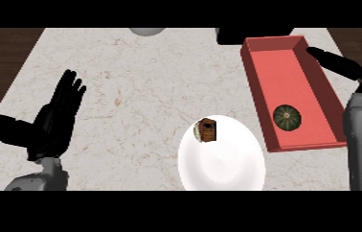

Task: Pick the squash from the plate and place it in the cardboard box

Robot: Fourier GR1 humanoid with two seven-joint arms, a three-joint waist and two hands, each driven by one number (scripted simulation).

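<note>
The squash [288, 117], round and dark green, lies inside the long red open box [263, 77] at the right, near its front end. The white plate [222, 164] sits at the front centre, left of the box. My right hand [336, 63] shows at the right edge beyond the box's far right wall, fingers stretched out and holding nothing, apart from the squash. At the left my left hand [60, 106] rests open, fingers up.
A small brown block-like object [207, 130] sits on the plate's upper left rim. A grey rounded thing [147, 31] and a dark shape [247, 34] lie at the counter's far edge. Dark wood borders the counter at the top corners.
</note>
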